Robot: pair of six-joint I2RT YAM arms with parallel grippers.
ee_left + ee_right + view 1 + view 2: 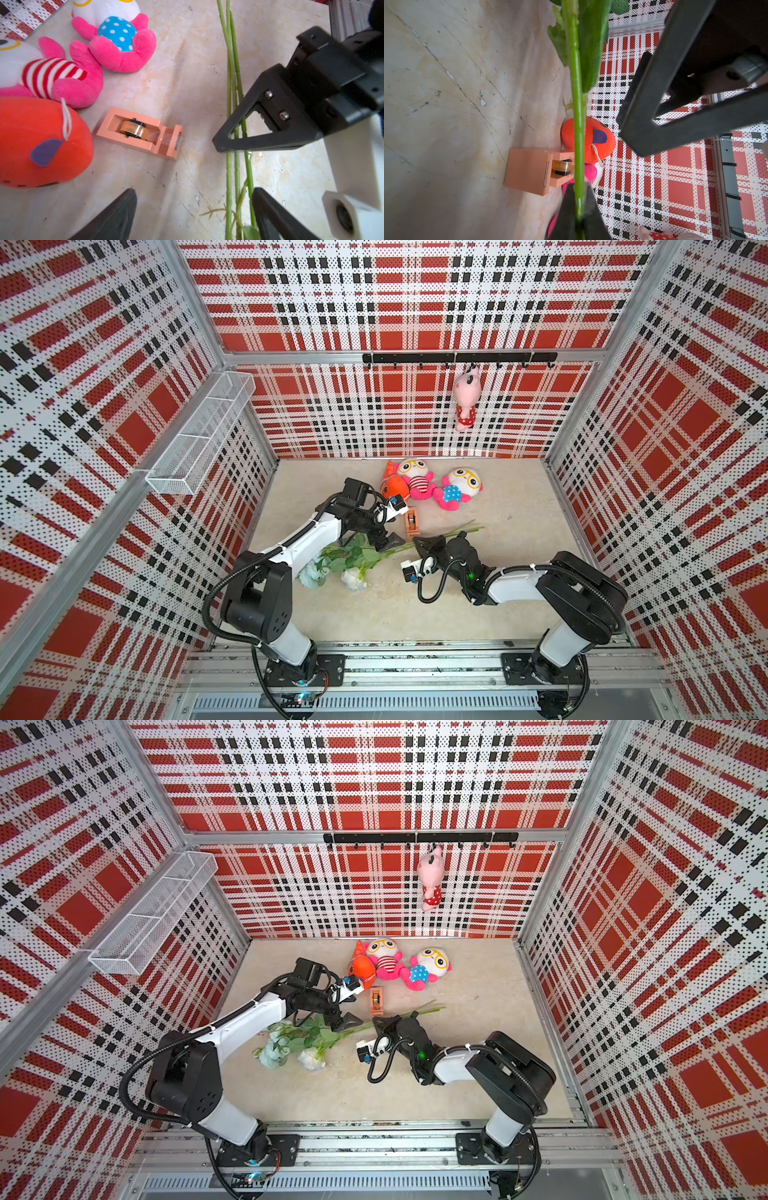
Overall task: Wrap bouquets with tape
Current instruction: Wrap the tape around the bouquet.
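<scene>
Bouquets (pixel 578 128) pinched between right fingers (pixel 566 216).

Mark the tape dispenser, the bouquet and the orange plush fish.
tape dispenser (pixel 141 133): left wrist view, on the roll in its middle.
bouquet (pixel 353 558): a top view, on the green leaves.
orange plush fish (pixel 41 133): left wrist view, on its orange body.

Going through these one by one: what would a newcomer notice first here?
Probably the bright plush toys clustered by the back wall, with one pink toy hanging from the hook rail. Next, mid-table, the right gripper shut on the green stems of the bouquet, while the open left gripper hovers near the peach tape dispenser.
</scene>
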